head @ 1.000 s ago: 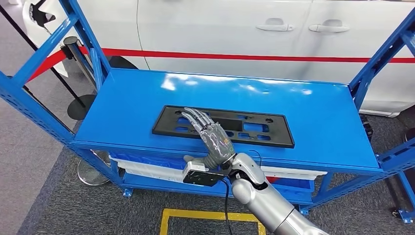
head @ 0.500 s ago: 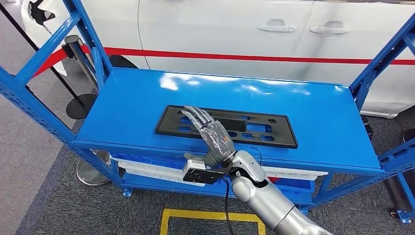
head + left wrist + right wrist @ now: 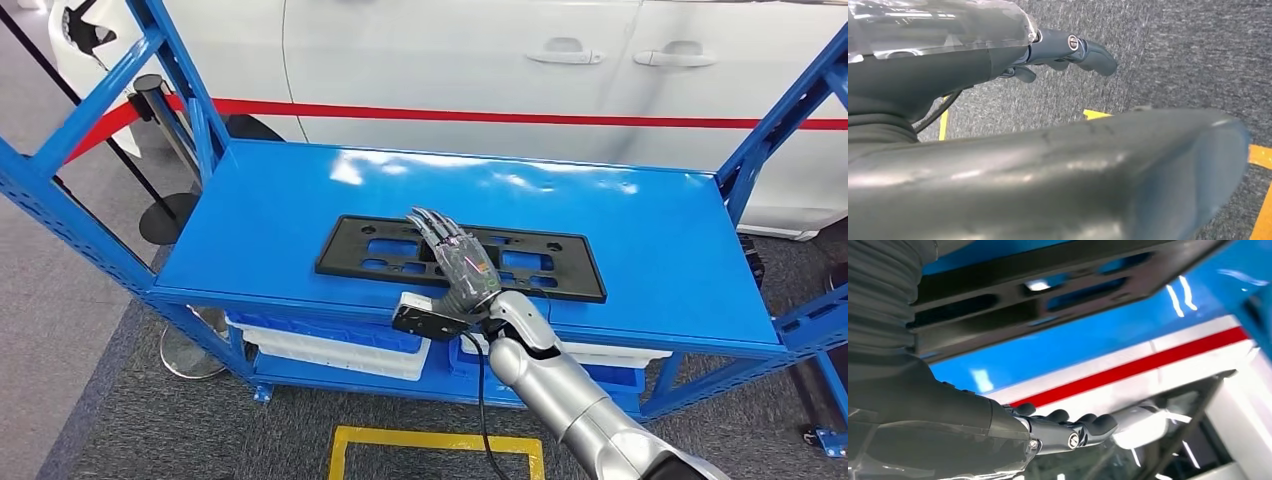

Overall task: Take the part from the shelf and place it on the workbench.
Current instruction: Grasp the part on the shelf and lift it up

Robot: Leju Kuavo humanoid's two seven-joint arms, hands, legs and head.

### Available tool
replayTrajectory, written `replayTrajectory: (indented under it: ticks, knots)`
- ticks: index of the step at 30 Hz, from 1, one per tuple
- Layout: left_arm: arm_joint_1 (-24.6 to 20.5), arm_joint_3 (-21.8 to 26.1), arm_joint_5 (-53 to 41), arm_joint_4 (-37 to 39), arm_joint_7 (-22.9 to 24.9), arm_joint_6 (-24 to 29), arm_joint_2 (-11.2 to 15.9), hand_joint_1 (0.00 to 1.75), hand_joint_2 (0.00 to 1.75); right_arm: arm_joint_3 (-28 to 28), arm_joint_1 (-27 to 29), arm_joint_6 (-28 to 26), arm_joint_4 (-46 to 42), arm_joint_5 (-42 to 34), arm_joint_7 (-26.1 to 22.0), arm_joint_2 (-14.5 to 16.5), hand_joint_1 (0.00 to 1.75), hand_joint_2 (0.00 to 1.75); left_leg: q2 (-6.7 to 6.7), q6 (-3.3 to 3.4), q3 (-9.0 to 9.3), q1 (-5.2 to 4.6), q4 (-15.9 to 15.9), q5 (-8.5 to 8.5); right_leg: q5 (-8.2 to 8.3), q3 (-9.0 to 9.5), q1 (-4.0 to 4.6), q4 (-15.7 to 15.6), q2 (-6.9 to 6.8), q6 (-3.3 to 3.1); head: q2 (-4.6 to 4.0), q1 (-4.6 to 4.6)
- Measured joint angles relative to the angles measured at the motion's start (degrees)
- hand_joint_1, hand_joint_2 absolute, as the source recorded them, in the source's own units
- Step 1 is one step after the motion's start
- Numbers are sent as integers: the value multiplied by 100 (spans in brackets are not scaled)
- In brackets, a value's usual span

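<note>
The right hand, fingers apart and holding nothing, hovers over the black frame; a flat grasp may slip off the shelf front edge.

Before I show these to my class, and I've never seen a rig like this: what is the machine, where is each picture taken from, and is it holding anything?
It is a two-legged humanoid robot with silver arms. The wide picture comes from a camera high on its body, looking down at a blue shelf. On the shelf lies a flat black part with cut-out holes. The right robot hand reaches over the part with its fingers stretched out; it grips nothing yet.

The other two pictures come from cameras at the wrists, so they look tilted. The right wrist view shows the right hand's dark fingers close to the black part, with a white car and a red barrier tape behind. The left wrist view shows the left robot hand hanging over grey carpet, fingers open, holding nothing.
</note>
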Motion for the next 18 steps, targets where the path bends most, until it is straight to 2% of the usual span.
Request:
replayTrajectory:
  ticks: [2, 3, 5, 6, 7, 8, 10, 11, 12, 13, 16, 18]
  knots:
    - [0, 0, 8, 0, -3, 3, 18, 0, 0, -31, -73, -1, 151, 39, 25, 15, 0, 175, 5, -61, -83, 5, 202, -152, 26, 21, -35, -47, -9, -60, 0, -7]
    - [0, 0, 9, 0, -4, 4, 27, 0, 0, -47, -111, -1, 229, 55, 36, 27, 0, 175, 9, -88, -205, 15, 473, -311, 33, 30, -45, -61, -15, -83, 1, -12]
    - [4, -1, 13, 0, -11, 5, 30, 0, 0, -80, -160, 1, 394, 87, 44, 42, 0, 175, 12, -137, -570, 28, 1262, -672, 28, 31, -39, -62, -23, -107, 1, -19]
    - [9, -1, 14, 0, -16, 5, 33, 0, 0, -90, -166, 1, 476, 98, 46, 44, 0, 175, 13, -151, -713, 32, 1553, -754, 25, 33, -37, -59, -26, -110, 1, -19]
    - [13, -1, 18, 0, -26, 4, 37, 0, 0, -98, -169, 2, 555, 109, 47, 44, 0, 175, 13, -158, -770, 33, 1653, -726, 20, 36, -36, -54, -26, -111, 1, -19]
    - [15, -1, 22, 0, -37, 4, 46, 0, 0, -104, -174, 2, 625, 116, 46, 45, 0, 175, 14, -157, -708, 34, 1506, -583, 13, 42, -37, -47, -23, -108, 1, -19]
    - [11, -1, 34, 0, -52, 4, 68, 0, 0, -125, -200, 4, 756, 122, 43, 52, 0, 175, 17, -133, -350, 34, 739, -172, -19, 58, -36, -18, -13, -83, 0, -19]
    - [5, -2, 40, 0, -56, 4, 78, 0, 0, -141, -221, 7, 816, 122, 40, 57, 0, 175, 14, -111, -180, 26, 380, -44, -37, 57, -26, 6, -6, -62, 0, -19]
    - [0, -2, 49, 0, -57, 4, 82, 0, 0, -161, -241, 9, 872, 122, 39, 63, 0, 175, 11, -86, -74, 18, 150, 16, -48, 50, -16, 22, -3, -37, 0, -16]
    - [-3, -2, 57, 0, -57, 4, 85, 0, 0, -181, -258, 11, 925, 123, 39, 67, 0, 175, 7, -58, -37, 8, 64, 7, -51, 40, -6, 29, -1, -12, 1, -15]
    - [-3, -2, 77, 1, -58, 4, 85, 0, 0, -237, -308, 15, 1052, 129, 53, 74, 0, 175, 5, 42, -32, 20, 13, 32, -82, 17, -5, 54, 2, 69, -1, -11]
    - [-12, -2, 84, 1, -62, 7, 90, 0, 0, -274, -366, 29, 1136, 152, 84, 74, 0, 175, 13, 108, -23, 39, -30, 62, -322, -150, -16, 420, 1, 121, -1, 2]
